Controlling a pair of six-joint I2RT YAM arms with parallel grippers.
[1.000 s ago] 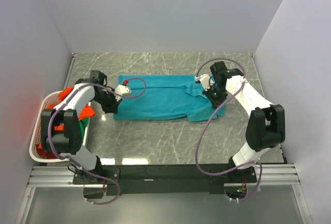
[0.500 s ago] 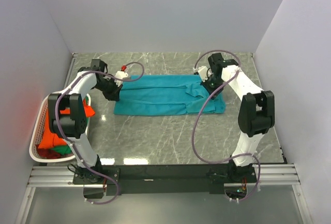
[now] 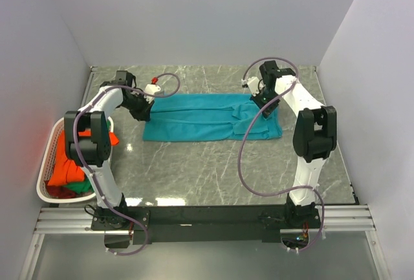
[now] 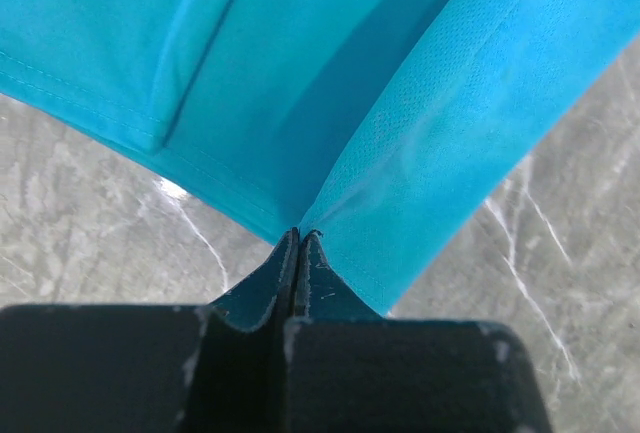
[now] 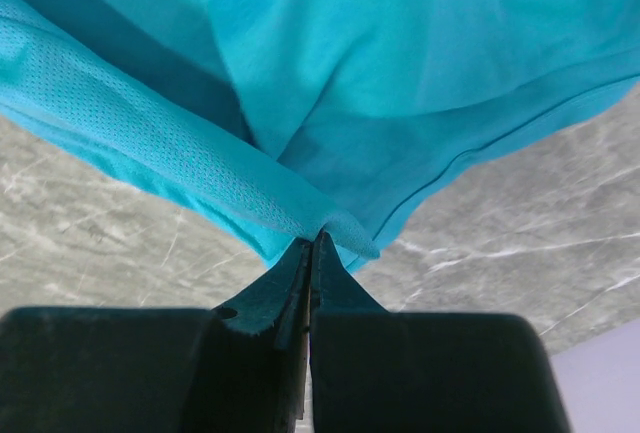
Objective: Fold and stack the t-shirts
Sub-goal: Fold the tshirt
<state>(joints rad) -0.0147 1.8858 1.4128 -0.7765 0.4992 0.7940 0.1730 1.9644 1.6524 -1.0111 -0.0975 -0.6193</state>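
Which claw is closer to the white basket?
Left. The left claw pinches the teal shirt at the end beside the basket; the right claw pinches the opposite end.

High rear overview; wrist views close on the shared teal t-shirt (image 3: 207, 119).

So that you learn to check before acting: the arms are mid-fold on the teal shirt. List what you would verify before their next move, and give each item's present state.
1. Left jaws shut on the teal t-shirt: ok, its edge is pinched at the tips.
2. Right jaws shut on the same shirt: ok.
3. Both grips on the shirt's near edge, one near each end: ok.
4. Cloth lying smooth: not ok, there are creases near its right end.
5. Orange t-shirt and green t-shirt out of the way in the basket: ok.
6. Each grip holds only one layer: cannot tell.
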